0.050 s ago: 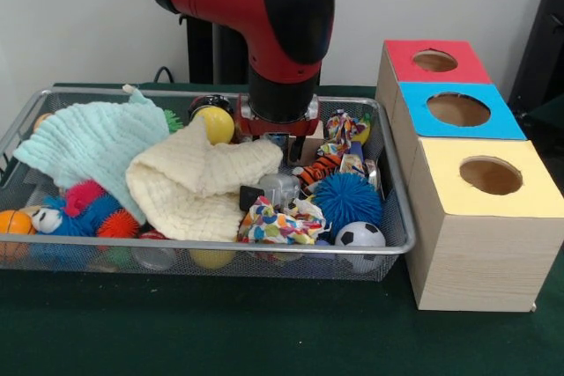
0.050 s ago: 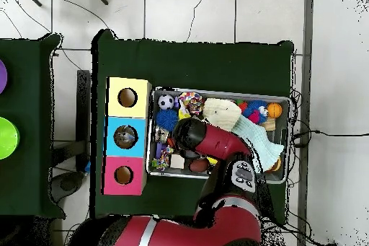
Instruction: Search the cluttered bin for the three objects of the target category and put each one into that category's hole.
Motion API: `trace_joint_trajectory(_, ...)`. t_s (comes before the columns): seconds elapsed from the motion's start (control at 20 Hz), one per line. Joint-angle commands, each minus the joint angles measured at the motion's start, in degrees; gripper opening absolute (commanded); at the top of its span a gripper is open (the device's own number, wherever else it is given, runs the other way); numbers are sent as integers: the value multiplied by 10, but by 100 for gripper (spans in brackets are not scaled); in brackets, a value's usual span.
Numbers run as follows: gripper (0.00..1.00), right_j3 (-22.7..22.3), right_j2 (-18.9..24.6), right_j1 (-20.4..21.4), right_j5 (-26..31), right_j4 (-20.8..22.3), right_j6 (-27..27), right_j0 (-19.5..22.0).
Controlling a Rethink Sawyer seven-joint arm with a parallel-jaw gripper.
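1. The wire bin lies on the green table, crowded with toys and cloths; the pictures do not show which of them belong to the target category.
2. The gripper hangs low inside the bin, near its back rim and right of centre in the front view. Its tips are largely hidden behind the cream cloth and the arm's own head, so it cannot be told whether it is open or shut, or whether it has hold of anything.
3. Nearest the gripper: a yellow ball just to its left, a striped orange toy and a patterned knotted cloth just to its right.
4. In front of the gripper lie a blue spiky ball, a small football and a colourful crumpled cloth, all near the front rim.
5. The pale green cloth covers the bin's left part in the front view; under its edge lie a pink fuzzy toy, an orange spiky ball and an orange ball.
6. Three boxes stand in a row just beside the bin, each with a round hole on top: the yellow box at the front, then the blue box, then the red box.
7. In the overhead view the red arm reaches over the bin, its head above the end nearest the boxes.
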State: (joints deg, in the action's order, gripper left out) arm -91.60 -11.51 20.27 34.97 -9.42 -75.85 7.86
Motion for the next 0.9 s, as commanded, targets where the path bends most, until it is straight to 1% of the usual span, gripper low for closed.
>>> trace_joint_trajectory(0.05,100,-32,-7,-23,71,21,-108,5)
trace_joint_trajectory(0.25,100,-39,-26,-16,87,32,-110,-10)
trace_joint_trajectory(0.5,100,-27,-52,-23,117,53,-100,-30)
trace_joint_trajectory(0.8,100,-37,-73,-22,120,69,-93,-53)
trace_joint_trajectory(0.9,100,-45,-72,-20,112,66,-94,-55)
